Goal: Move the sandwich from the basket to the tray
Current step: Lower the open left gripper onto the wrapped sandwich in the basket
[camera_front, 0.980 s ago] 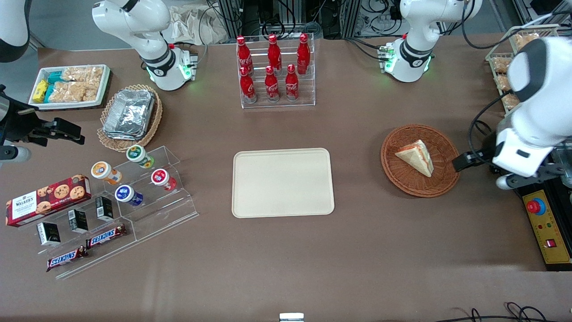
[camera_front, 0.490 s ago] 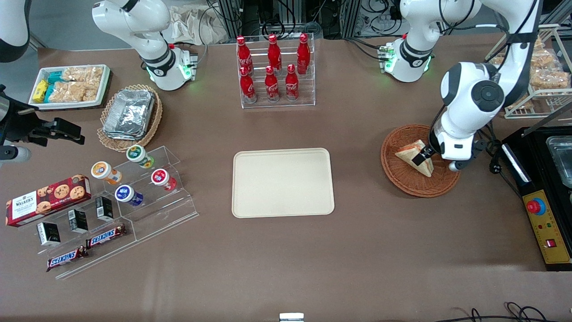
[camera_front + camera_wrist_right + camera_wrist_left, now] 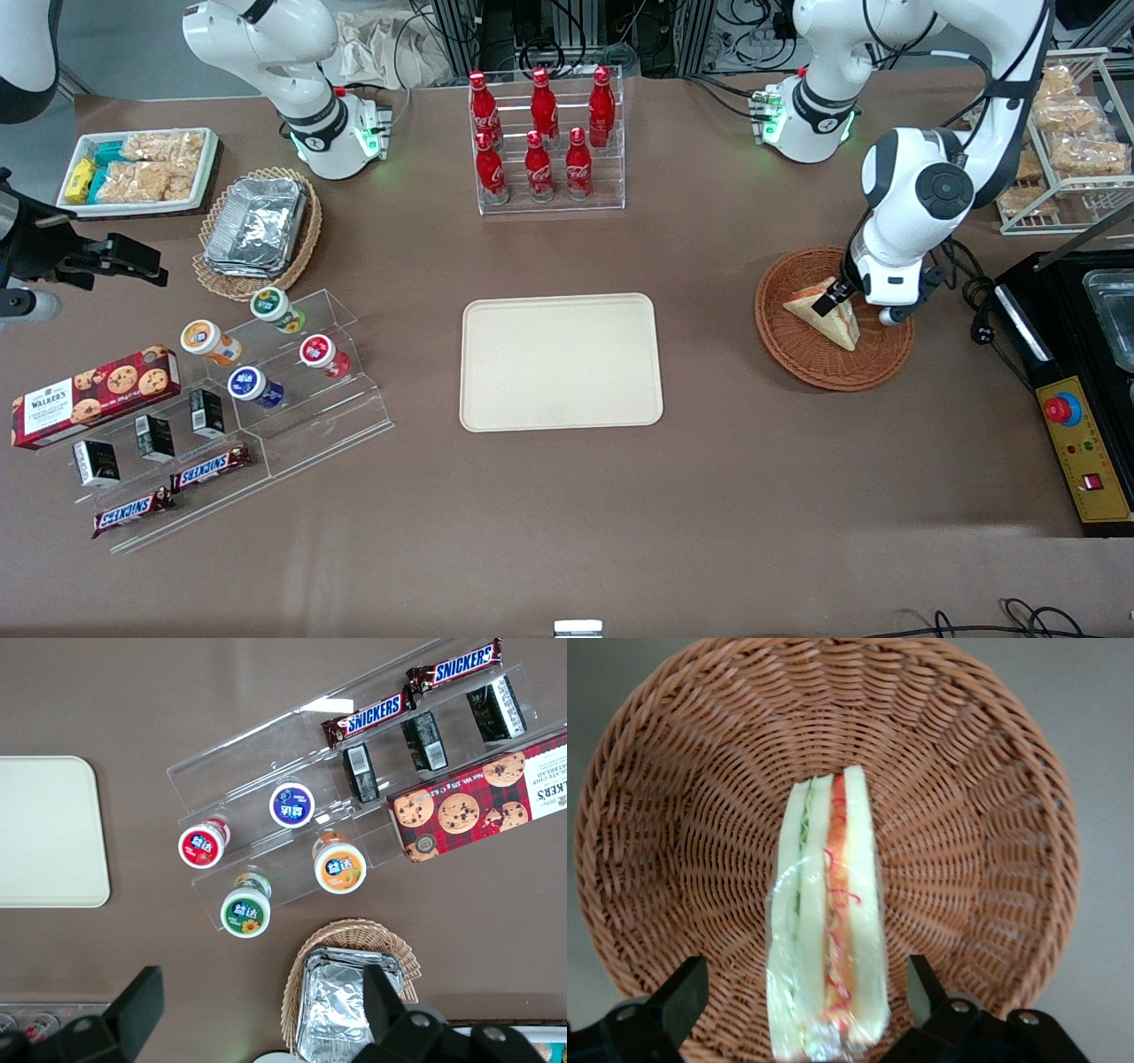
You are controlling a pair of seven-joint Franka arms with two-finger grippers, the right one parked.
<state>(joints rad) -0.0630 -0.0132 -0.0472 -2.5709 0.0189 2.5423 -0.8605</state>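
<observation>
The sandwich (image 3: 828, 316) is a wrapped white-bread wedge with orange-red and green filling at its edge, lying in the reddish-brown wicker basket (image 3: 788, 350) toward the working arm's end of the table. In the left wrist view the sandwich (image 3: 828, 921) stands on edge between two black fingers (image 3: 682, 997). My gripper (image 3: 842, 306) hangs low over the basket and is open, one finger on each side of the wedge with a gap to each. The cream-beige tray (image 3: 561, 361) lies flat at the table's middle with nothing on it; the tray (image 3: 49, 833) also shows in the right wrist view.
A clear rack of red cola bottles (image 3: 542, 142) stands farther from the camera than the tray. Toward the parked arm's end are a tan basket of foil containers (image 3: 257, 226), a stepped acrylic stand with yoghurt cups (image 3: 292, 354), snack bars and a biscuit box (image 3: 93, 394). A black control box (image 3: 1081, 443) lies beside the basket.
The left arm swung in from the table's edge to above the basket, then shifted slightly and settled lower, its fingers now straddling the sandwich. The sandwich has not moved.
</observation>
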